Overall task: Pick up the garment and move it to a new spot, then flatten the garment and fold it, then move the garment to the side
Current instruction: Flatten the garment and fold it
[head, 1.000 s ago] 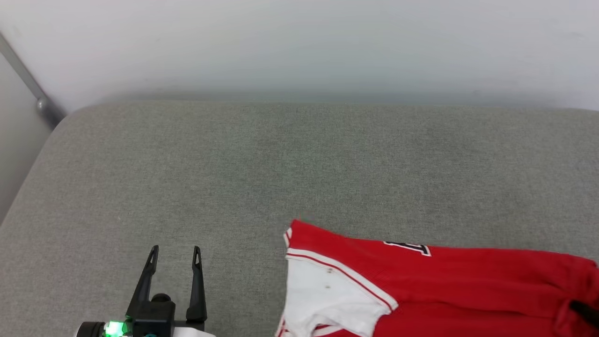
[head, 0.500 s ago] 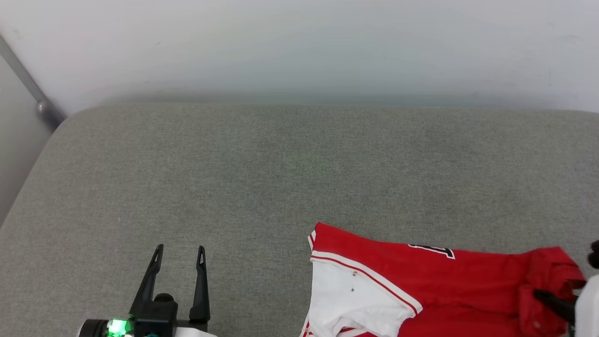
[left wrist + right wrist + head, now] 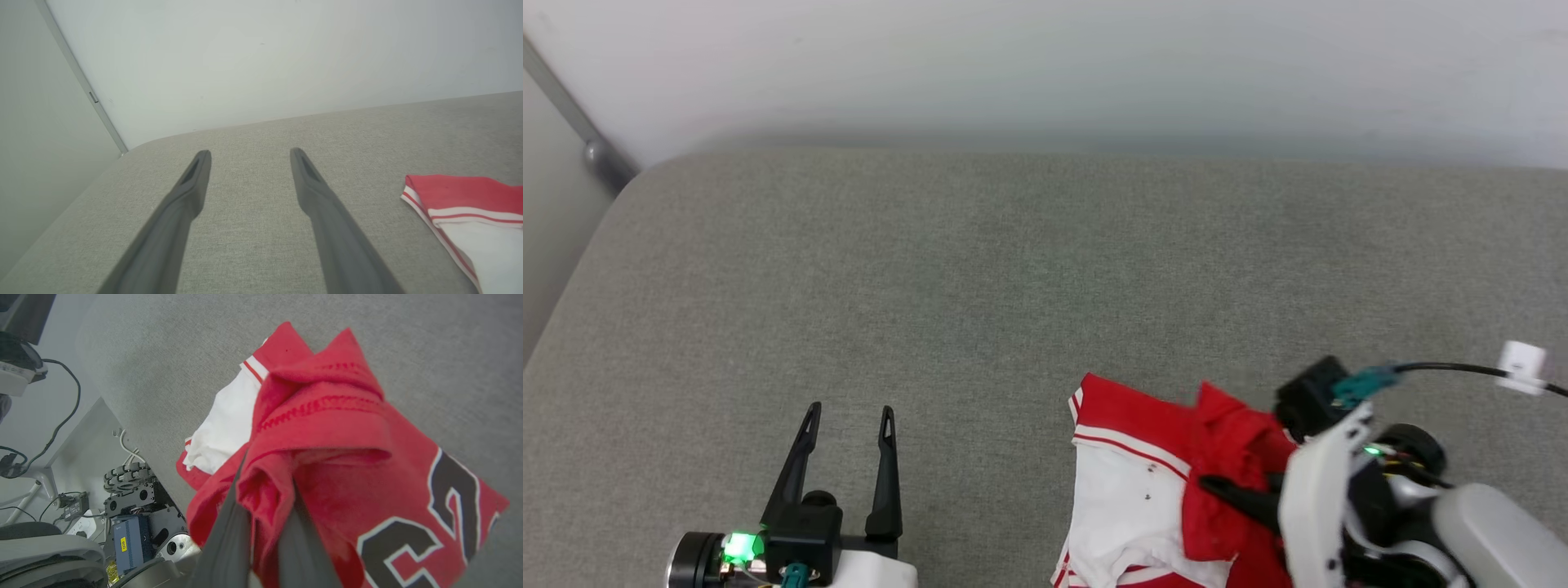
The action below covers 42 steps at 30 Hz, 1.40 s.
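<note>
The left claw (image 3: pixel 848 410) hangs wide open and empty over the grey cushion (image 3: pixel 980 269), well apart from the garment (image 3: pixel 1143 490). The garment is a red jersey with a white short sleeve edged in red-and-white stripes (black, white-outlined lettering shows in the right wrist view). It lies bunched on the cushion's near right part, with the sleeve end spread flat. At its right, the right claw (image 3: pixel 267 477) is clamped tight on a gathered fold of red fabric, which stands raised over the sleeve.
</note>
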Motion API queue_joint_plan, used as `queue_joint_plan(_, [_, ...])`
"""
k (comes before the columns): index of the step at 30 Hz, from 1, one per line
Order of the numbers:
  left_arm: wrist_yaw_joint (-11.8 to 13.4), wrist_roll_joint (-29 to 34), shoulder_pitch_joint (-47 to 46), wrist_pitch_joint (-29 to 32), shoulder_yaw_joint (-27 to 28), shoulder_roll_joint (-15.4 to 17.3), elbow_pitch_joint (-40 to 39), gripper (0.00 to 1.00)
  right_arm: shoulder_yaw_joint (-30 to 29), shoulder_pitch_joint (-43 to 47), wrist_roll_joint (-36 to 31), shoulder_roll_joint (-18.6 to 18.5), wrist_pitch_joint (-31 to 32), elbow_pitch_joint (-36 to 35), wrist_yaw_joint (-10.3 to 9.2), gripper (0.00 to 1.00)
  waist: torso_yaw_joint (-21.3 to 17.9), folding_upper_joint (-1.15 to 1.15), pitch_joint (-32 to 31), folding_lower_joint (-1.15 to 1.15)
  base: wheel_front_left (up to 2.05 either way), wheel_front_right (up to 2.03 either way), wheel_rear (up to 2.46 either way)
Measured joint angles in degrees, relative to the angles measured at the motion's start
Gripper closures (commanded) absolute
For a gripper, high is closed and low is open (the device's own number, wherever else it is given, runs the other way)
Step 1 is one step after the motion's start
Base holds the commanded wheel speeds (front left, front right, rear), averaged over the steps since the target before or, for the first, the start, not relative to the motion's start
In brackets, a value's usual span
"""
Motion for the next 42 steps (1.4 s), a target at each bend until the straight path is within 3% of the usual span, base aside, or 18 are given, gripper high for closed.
queue_joint_plan(9, [-0.7, 0.4, -1.9, 0.0, 0.0, -1.2, -0.1, 0.0, 11.8, -11.2, -1.5, 7.5, -2.5, 14.9, 0.0, 1.0, 1.7, 0.0, 3.5, 0.0, 0.0, 0.0, 0.0])
queue_joint_plan(16, [-1.1, 0.5, -3.0, 0.0, 0.1, -1.9, 0.4, 0.0, 18.9, -15.2, -3.6, 9.5, -6.9, 25.3, 0.01, 1.0, 3.2, 0.0, 5.4, 0.0, 0.0, 0.0, 0.0])
queue_joint_plan(17, [-1.1, 0.5, -3.0, 0.0, 0.2, -2.0, 0.5, 0.0, 19.8, -15.6, -3.7, 9.5, -7.8, 26.0, 0.04, 0.8, 3.3, 0.0, 5.4, 0.0, 0.0, 0.0, 0.0])
queue_joint_plan(18, [-1.1, 0.5, -3.0, 0.0, 0.3, -2.0, 0.6, 0.0, 20.7, -16.0, -3.8, 9.4, -8.5, 26.4, 0.04, 0.33, 3.3, 0.0, 5.1, 0.0, 0.0, 0.0, 0.0])
queue_joint_plan(19, [-1.1, 0.5, -2.8, 0.0, 0.5, -2.1, 0.7, 0.0, 21.4, -16.2, -3.8, 9.3, -9.4, 26.6, 0.04, 0.0, 3.2, 0.0, 4.8, 0.0, 0.0, 0.0, 0.0])
queue_joint_plan(23, [-0.9, 0.5, -1.2, 0.0, 1.3, -2.1, 1.2, 0.0, 24.0, -16.7, -5.0, 6.8, -14.4, 24.5, 0.04, 0.0, 2.6, 0.0, 2.9, 0.0, 0.0, 0.0, 0.0])
queue_joint_plan(27, [-0.9, 0.4, 0.3, 0.0, 1.7, -2.2, 1.0, 0.0, 22.2, -17.2, -6.3, 2.6, -19.6, 20.0, 0.01, 0.0, 1.4, 0.0, 0.7, 0.0, 0.0, 0.0, 0.0])
queue_joint_plan(34, [-1.1, 0.3, 2.2, 0.0, 3.1, -2.3, 0.6, 0.0, 9.5, -14.5, -11.6, -0.7, -27.5, 17.0, 0.01, 0.0, -1.8, 0.0, -2.2, 0.0, 0.0, 0.0, 0.0])
queue_joint_plan(37, [-1.3, 0.3, 2.7, 0.0, 3.4, -2.3, 0.3, 0.0, 2.1, -12.0, -16.2, -0.1, -32.9, 17.6, 0.01, 0.0, -2.8, 0.0, -3.1, 0.0, 0.0, 0.0, 0.0])
queue_joint_plan(42, [-1.7, 0.3, 3.3, 0.0, 3.8, -2.4, 0.0, 0.0, -10.8, -5.9, -25.8, 4.1, -43.0, 18.7, 0.01, 0.0, -3.7, 0.0, -4.6, 0.0, 0.0, 0.0, 0.0])
